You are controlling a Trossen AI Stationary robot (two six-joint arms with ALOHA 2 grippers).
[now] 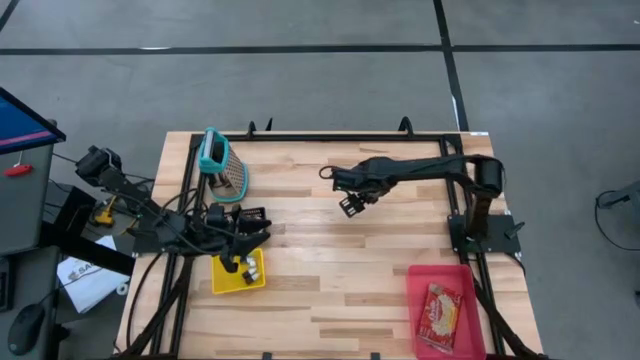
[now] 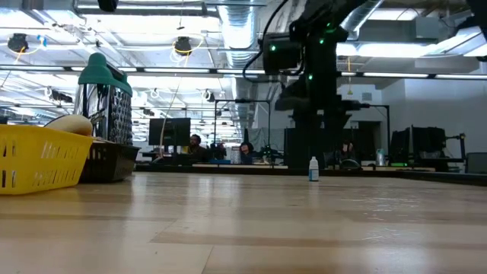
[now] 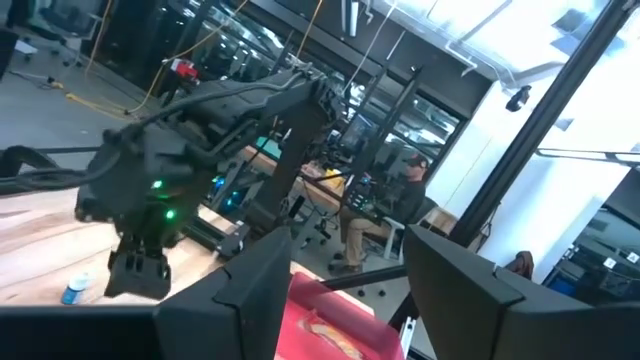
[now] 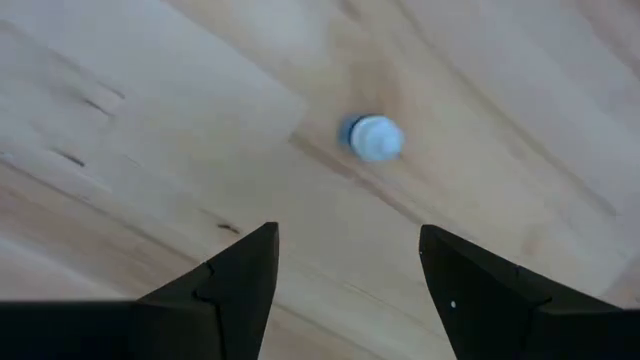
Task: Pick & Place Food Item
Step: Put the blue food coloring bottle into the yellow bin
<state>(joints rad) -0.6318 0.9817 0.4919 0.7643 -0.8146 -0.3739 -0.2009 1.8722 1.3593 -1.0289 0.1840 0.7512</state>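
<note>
A: While the right claw (image 1: 350, 205) hangs wide above the tabletop's (image 1: 330, 270) middle, where's the food?
B: The red-and-yellow snack packet (image 1: 441, 312) lies in the red plastic tray (image 1: 414, 300), near corner. The left claw (image 1: 238, 262) holds nothing, half-wide, over the yellow basket (image 1: 222, 280).

Overhead camera: looks straight down on my whole pale wooden plank tabletop (image 1: 330, 260), both my arms in frame, grey floor around.

Low camera: sits at tabletop level, faces level across the planks into the room behind; the yellow plastic mesh basket (image 2: 38, 156) stands close at its left edge. The same basket shows from above.

Left wrist camera: faces nearly level, past my own fingers toward my other arm and the red plastic tray (image 3: 330, 325).

Right wrist camera: points almost straight down, near the planks, onto a small white-capped bottle (image 4: 375, 138). The low camera shares that bottle.
</note>
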